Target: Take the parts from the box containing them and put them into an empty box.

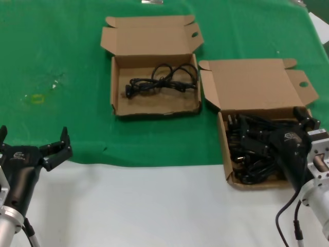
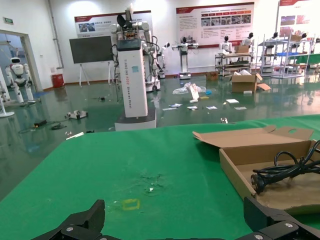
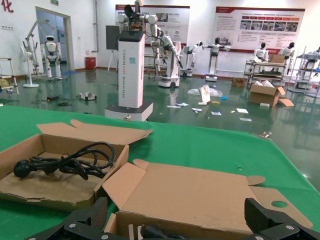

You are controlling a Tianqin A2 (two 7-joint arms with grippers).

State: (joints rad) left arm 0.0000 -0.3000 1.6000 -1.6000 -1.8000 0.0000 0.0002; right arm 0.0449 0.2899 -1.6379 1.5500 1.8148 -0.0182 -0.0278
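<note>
Two open cardboard boxes stand on the green cloth. The far box holds one looped black cord. The near right box holds several black cords in a pile. My right gripper is open, low over that pile and holding nothing. In the right wrist view the right gripper sits at the box's raised lid, with a plug just below; the far box's cord shows beyond. My left gripper is open and empty at the near left; it also shows in the left wrist view.
The green cloth covers the far part of the table; a bare white strip runs along the front. A small yellow mark lies on the cloth at the left. In the left wrist view the far box and its cord are off to the side.
</note>
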